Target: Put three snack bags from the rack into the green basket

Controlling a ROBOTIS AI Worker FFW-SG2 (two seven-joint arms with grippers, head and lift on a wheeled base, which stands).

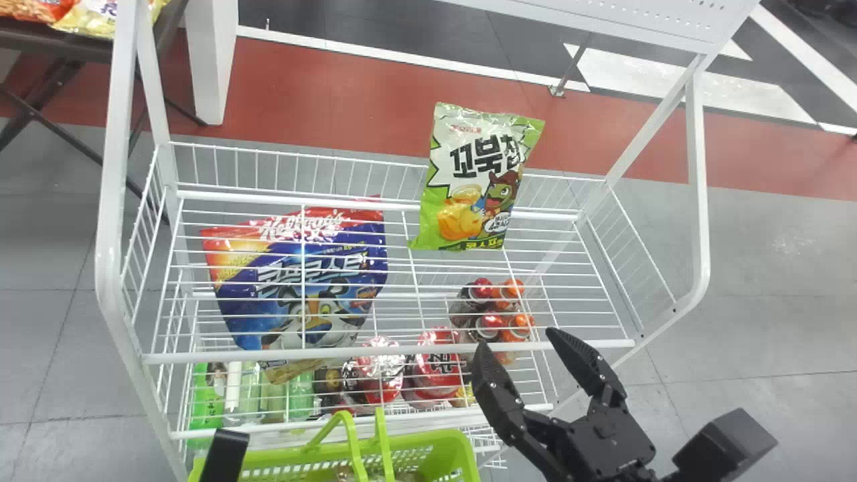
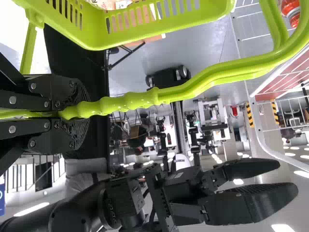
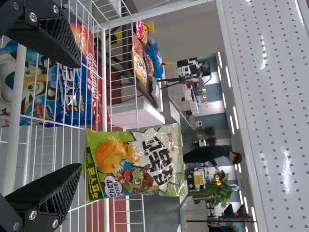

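The green and white snack bag (image 1: 479, 177) stands upright at the back of the rack's top shelf; the right wrist view shows the same snack bag (image 3: 135, 162) beyond the fingers. My right gripper (image 1: 529, 345) is open at the rack's front right, short of the bag, and in its wrist view the right gripper (image 3: 72, 116) has a gap between its fingers. The green basket (image 1: 452, 445) is at the rack's front, with something partly visible inside. My left gripper (image 1: 227, 448) is beside it; in its wrist view the left gripper (image 2: 72, 113) is shut on the handle of the basket (image 2: 159, 19).
A blue and red cereal bag (image 1: 301, 288) lies in the left part of the wire rack (image 1: 388, 351). Bottles and cups stand on the lower shelf. White posts rise at both sides, and a perforated panel (image 3: 275, 96) is above. Other bags lie on a dark table (image 1: 40, 37) behind left.
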